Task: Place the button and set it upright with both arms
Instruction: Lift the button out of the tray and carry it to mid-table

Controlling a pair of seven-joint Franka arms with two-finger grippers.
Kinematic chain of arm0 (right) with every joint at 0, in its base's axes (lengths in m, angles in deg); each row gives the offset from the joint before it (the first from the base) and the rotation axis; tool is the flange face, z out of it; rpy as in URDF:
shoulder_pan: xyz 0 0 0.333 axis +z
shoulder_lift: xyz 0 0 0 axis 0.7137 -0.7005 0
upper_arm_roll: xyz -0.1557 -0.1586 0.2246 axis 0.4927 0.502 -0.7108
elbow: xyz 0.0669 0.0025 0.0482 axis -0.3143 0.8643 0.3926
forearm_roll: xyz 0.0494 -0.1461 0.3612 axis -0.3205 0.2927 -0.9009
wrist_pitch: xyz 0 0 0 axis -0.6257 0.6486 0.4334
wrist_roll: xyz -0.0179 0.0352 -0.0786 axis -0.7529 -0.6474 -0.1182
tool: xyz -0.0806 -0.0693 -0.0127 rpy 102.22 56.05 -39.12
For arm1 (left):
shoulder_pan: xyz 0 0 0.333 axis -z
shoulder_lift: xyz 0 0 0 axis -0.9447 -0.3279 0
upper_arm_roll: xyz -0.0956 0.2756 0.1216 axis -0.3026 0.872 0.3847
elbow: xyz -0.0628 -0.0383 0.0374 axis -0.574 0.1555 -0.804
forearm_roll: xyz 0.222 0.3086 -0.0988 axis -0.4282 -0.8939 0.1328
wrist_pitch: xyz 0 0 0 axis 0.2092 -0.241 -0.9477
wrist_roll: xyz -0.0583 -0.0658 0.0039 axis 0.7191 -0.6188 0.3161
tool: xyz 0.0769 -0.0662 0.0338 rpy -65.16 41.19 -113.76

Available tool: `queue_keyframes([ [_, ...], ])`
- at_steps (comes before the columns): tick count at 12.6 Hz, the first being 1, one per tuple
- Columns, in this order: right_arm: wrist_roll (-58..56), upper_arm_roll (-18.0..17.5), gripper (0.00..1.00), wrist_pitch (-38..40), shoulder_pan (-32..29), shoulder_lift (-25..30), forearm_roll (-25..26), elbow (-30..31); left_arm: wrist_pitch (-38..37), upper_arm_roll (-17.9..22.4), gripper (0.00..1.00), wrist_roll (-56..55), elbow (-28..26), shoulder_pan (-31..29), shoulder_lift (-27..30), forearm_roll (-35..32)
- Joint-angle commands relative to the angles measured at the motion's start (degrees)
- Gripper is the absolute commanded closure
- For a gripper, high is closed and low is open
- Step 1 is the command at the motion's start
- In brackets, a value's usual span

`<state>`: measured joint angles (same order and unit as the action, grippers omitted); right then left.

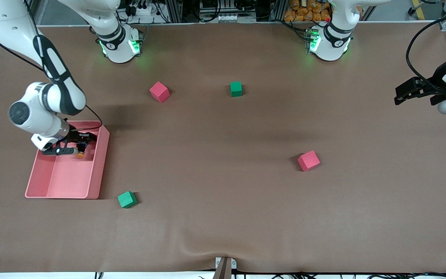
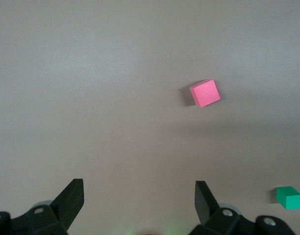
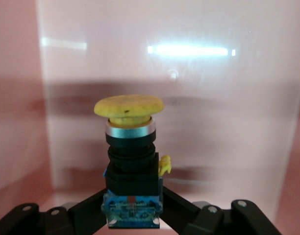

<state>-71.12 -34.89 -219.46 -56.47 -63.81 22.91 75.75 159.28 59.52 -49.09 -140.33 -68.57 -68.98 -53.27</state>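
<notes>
The right gripper point(image 3: 133, 215) pinches the button point(image 3: 130, 161) by its base inside the pink tray point(image 1: 97, 170), at nine o'clock on the counter point(image 1: 223, 217); that shallow hold could slip. The left gripper point(image 2: 140, 205) waits open at three o'clock.

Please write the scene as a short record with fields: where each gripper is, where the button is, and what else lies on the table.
right gripper: in the pink tray, shut on the button
left gripper: open, waiting over the left arm's end of the table
cubes: red cube, green cube, red cube, green cube
</notes>
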Motion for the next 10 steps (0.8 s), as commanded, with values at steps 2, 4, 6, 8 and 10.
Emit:
queue_keyframes([
  [2,-0.67,0.08,1.00,19.46,5.11,0.12,-0.15,-16.51,-3.26,-0.08,0.00,0.54,0.54,-0.79,0.98,-0.78],
  [4,-0.49,-0.01,1.00,20.10,10.64,0.12,-0.24,-19.78,-3.44,-0.17,0.00,0.72,0.54,-0.79,1.16,-0.87],
  [6,-0.14,0.08,1.00,20.10,16.09,-0.66,-0.41,-23.11,-3.36,-0.17,0.00,0.72,0.54,-0.70,0.99,-0.87],
  [8,-0.05,-0.01,1.00,19.58,21.45,-3.56,-1.11,-26.02,-3.35,-0.26,0.00,0.80,0.45,-0.70,0.99,-0.87],
  [10,3.61,0.08,1.00,19.22,27.78,-6.98,-1.12,-29.62,-3.44,-0.26,0.00,0.81,0.45,-0.70,0.99,-0.87],
])
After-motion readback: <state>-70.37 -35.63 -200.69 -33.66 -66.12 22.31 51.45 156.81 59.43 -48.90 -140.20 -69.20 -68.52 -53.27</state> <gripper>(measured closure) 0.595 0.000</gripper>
